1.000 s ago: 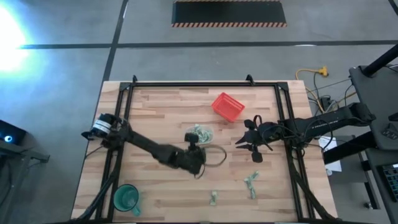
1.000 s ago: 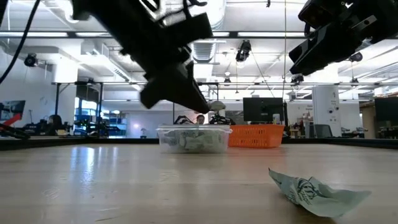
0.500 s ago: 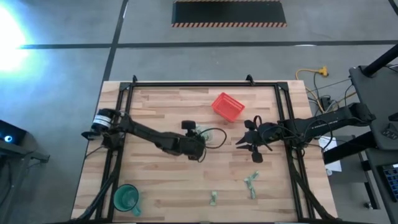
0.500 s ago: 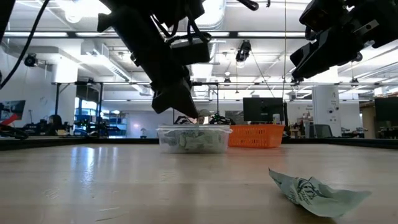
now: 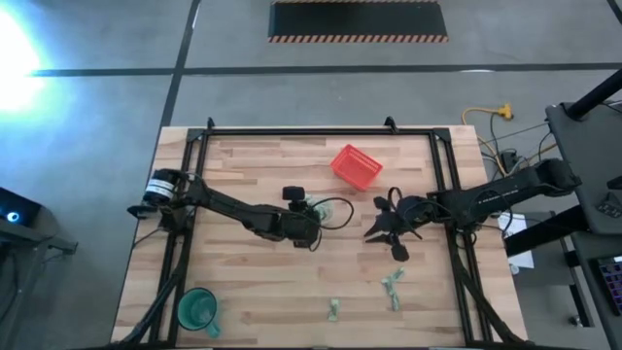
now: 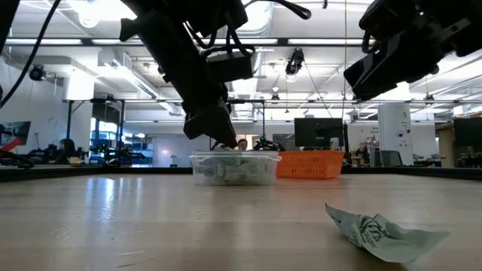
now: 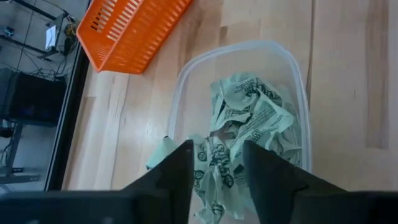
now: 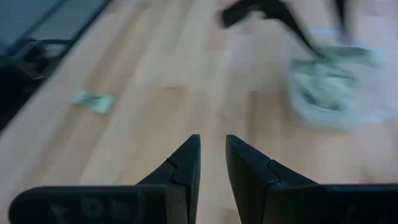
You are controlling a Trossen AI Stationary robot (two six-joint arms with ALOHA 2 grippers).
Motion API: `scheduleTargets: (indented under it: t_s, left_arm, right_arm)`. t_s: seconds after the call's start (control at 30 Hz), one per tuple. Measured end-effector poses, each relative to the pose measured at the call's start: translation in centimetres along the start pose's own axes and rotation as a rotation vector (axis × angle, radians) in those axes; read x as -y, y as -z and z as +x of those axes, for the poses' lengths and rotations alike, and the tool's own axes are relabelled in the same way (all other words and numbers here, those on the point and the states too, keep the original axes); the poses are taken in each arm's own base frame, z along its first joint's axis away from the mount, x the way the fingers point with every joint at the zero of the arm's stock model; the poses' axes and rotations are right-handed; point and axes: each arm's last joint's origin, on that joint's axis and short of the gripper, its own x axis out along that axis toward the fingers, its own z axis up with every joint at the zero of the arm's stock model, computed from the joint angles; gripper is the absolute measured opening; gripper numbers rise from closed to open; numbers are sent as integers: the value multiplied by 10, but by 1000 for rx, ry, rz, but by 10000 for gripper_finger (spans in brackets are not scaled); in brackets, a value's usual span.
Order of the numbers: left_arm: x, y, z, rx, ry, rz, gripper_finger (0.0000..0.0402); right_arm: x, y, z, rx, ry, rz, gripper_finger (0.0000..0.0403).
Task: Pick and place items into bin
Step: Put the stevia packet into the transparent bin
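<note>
The bin (image 7: pixel 242 118) is a small clear container near the table's middle (image 6: pixel 235 167), filled with pale green and white items (image 7: pixel 249 124). My left gripper (image 7: pixel 217 149) hangs just above it (image 5: pixel 309 218) with its fingers open; a crumpled pale green item, just being let go, is between them. My right gripper (image 8: pixel 212 143) hovers above the table right of the bin (image 5: pixel 385 229), its fingers a little apart with nothing between them. Loose items lie flat on the wood near the front edge (image 5: pixel 393 288) (image 5: pixel 333 309); one lies close to the low camera (image 6: pixel 384 232).
A red mesh basket (image 5: pixel 356 165) stands behind the bin toward the far right. A green cup (image 5: pixel 197 309) stands at the near left corner. Black frame rails (image 5: pixel 185 224) run along the table's left and right sides.
My left gripper has travelled from the bin's near side toward the far edge until it is over the bin. My right gripper has shifted slightly toward the near edge.
</note>
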Motion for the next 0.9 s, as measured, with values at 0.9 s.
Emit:
scheduleTargets:
  t_s: [0.9]
  left_arm:
    - [23,31,-162,310,-28,-1,155]
  right_arm:
    - [-103,-14,128,12,-402,-455,68]
